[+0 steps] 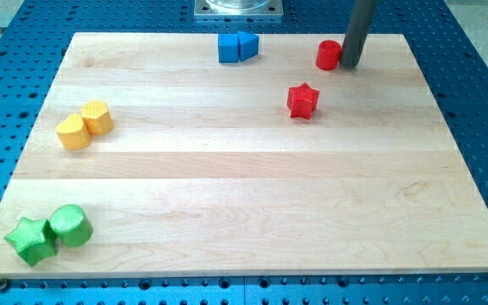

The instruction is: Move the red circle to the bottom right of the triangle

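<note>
a dark rod descends from the view's top edge onto a pale wooden board (244, 182) laid over a blue perforated table (481, 102); my tip (348, 64) rests near the board's top edge, right of centre, touching or just beside the right side of the red circle (329, 55). the arm carries no pincer, only this rod, so there is nothing to stand apart or together. the red circle sits close to the top edge of the board, well apart from the blue triangle (247, 46), which lies to its left along the same edge, pressed against a blue cube (229, 48) on its own left side. a red star (302, 101) lies below and slightly left of the red circle, near it but not touching. toward the board's left edge, a yellow heart-like block (74, 132) and a yellow hexagonal block (97, 117) sit touching each other. in the bottom left corner of the board, a green star (30, 240) and a green cylinder (70, 225) sit together, touching. a grey metal base plate (239, 8) shows at the view's top edge above the blue pair.
</note>
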